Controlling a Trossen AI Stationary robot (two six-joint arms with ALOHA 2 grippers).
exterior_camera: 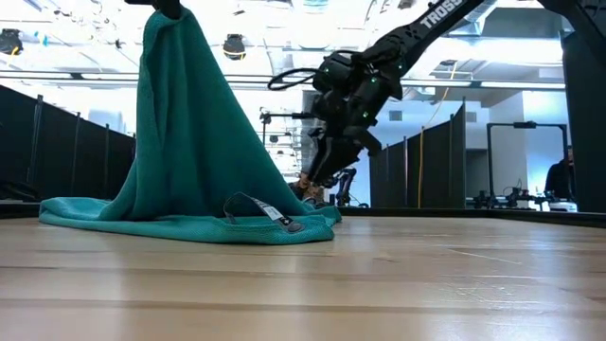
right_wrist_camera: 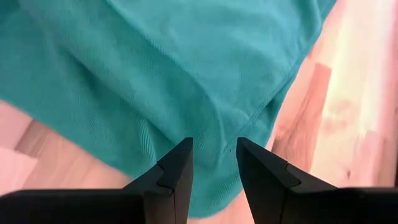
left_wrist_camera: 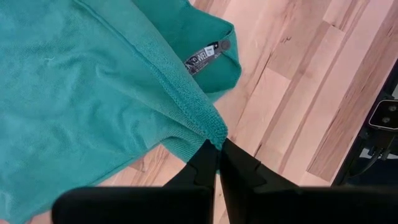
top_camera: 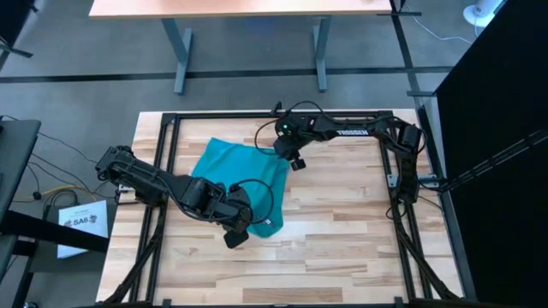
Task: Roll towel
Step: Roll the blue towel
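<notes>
The teal towel (top_camera: 235, 171) lies toward the far left of the wooden table. One corner is drawn up into a tall tent (exterior_camera: 185, 114), and its lower edge (exterior_camera: 180, 227) rests on the wood. A sewn label (left_wrist_camera: 202, 57) shows at a corner lying on the table. My left gripper (left_wrist_camera: 219, 144) is shut on the raised corner, high above the towel's near side (top_camera: 235, 238). My right gripper (right_wrist_camera: 214, 149) stands open, slanting down over the towel's far right part (top_camera: 293, 161), with teal cloth showing between its fingers. My left gripper pinches a hemmed corner of the towel (left_wrist_camera: 214, 132) between its two fingers, coming steeply from above. The cloth hangs down from the fingers in a cone, fairly taut, with the rest of it on the table. My right gripper may or may not touch the towel; I cannot tell.
A black metal frame (top_camera: 257, 115) runs around the tabletop. Bare wood (top_camera: 360, 231) lies to the right of the towel and along the near edge. Another table (top_camera: 248, 8) stands beyond the far edge, and papers (top_camera: 81, 224) lie off the left side.
</notes>
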